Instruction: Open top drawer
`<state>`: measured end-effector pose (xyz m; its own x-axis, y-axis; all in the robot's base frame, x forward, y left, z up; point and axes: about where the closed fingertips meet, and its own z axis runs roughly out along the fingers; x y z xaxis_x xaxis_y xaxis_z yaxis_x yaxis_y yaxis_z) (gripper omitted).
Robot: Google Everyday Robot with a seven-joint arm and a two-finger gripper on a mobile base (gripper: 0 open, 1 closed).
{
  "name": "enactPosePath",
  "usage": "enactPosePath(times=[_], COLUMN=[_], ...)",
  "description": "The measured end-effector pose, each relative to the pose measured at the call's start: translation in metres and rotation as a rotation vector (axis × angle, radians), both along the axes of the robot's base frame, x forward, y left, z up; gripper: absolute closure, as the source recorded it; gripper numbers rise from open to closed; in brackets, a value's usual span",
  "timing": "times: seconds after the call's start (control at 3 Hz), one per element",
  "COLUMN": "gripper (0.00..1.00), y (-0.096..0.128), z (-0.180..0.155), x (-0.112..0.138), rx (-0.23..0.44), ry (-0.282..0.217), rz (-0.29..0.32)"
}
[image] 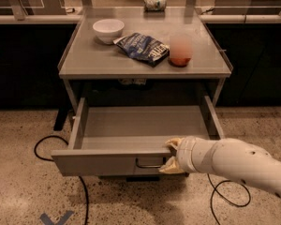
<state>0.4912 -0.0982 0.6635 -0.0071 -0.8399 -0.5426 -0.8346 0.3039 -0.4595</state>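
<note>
The top drawer [107, 161] is a wide grey metal drawer under the table top, pulled far out toward me. Its inside [140, 125] shows bare grey metal. A small dark wire handle [147, 165] sits at the centre of its front panel. My gripper [170, 154] is at the front panel, just right of the handle and against the drawer's top edge. The white arm [234, 161] reaches in from the lower right. The lower drawers are hidden behind the open one.
On the grey table top [93, 62] stand a white bowl [108, 30], a blue chip bag [144, 47] and a pink cup [180, 49]. A can [154, 3] lies at the back. Black cables [42, 144] run over the speckled floor on both sides.
</note>
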Motion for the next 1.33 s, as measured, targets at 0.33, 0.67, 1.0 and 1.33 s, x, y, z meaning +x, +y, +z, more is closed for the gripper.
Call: enactPosePath(times=[0.33, 0.67, 1.0, 1.33], gripper=[1.00, 0.83, 0.60, 0.36], y=[-0.0017, -0.0012, -0.0012, -0.0012], z=[-0.0047, 0.0001, 0.0002, 0.0002], x=[-0.0125, -0.0126, -0.0126, -0.0126], rx=[0.001, 0.001, 0.001, 0.001], ry=[-0.009, -0.009, -0.009, -0.009], rz=[-0.005, -0.005, -0.005, -0.005])
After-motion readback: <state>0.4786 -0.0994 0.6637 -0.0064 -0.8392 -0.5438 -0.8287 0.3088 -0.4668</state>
